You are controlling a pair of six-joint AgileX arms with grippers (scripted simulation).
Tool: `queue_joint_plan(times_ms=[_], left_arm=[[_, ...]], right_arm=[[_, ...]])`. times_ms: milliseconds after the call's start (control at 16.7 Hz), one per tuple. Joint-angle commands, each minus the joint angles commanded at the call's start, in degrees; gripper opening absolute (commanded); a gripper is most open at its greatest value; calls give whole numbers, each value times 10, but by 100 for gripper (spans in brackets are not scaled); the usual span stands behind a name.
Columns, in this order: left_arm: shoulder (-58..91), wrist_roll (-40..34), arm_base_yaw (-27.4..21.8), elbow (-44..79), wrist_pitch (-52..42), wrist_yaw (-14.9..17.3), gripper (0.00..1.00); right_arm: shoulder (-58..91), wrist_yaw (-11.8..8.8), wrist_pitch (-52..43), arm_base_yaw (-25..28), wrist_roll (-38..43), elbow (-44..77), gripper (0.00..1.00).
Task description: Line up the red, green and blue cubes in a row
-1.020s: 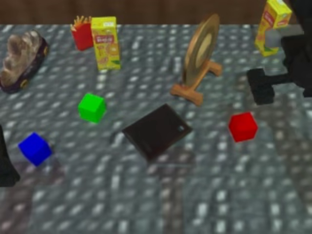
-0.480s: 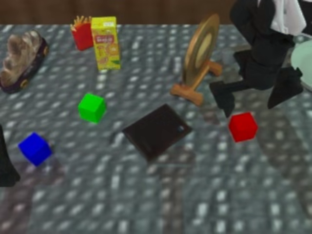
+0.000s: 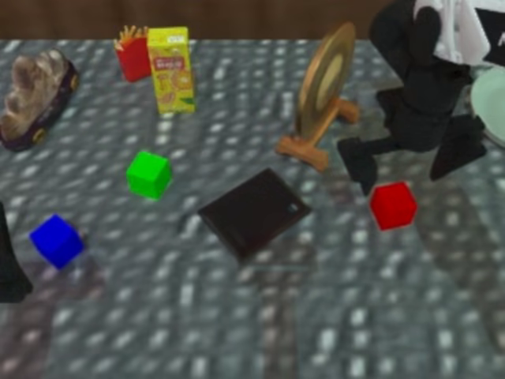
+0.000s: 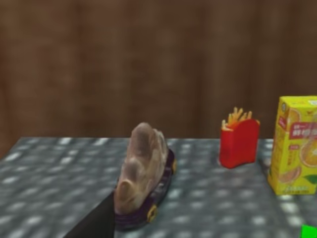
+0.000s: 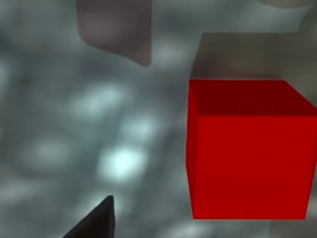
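The red cube point(image 3: 393, 205) lies on the table's right side and fills much of the right wrist view point(image 5: 250, 148). My right gripper point(image 3: 406, 162) hovers just behind it, open, one finger point(image 3: 359, 162) to its left and the other point(image 3: 458, 150) to its right; nothing is held. The green cube point(image 3: 148, 174) sits left of centre, and a corner of it shows in the left wrist view point(image 4: 309, 231). Near the left edge rests the blue cube point(image 3: 57, 241). My left gripper point(image 3: 9, 268) stays parked at the left edge, open.
A dark flat wallet point(image 3: 254, 213) lies between the green and red cubes. A round wooden disc on a stand point(image 3: 323, 95) is behind it. A bread loaf point(image 3: 35, 95), fries carton point(image 3: 132, 54) and yellow juice carton point(image 3: 171, 69) line the back left.
My right arm swung in from the right edge to just behind the red cube, its fingers spread either side. The cubes and the left arm have not moved.
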Motion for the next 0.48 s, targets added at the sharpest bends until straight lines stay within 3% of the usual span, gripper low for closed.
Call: queue_joint_plan(times_ms=[300, 480], left_arm=[[0, 0, 0, 0, 0, 0, 100], [0, 0, 0, 0, 0, 0, 100]], right_arm=[[47, 0, 118, 2, 2, -64, 100], [61, 1, 144, 2, 3, -81, 100]])
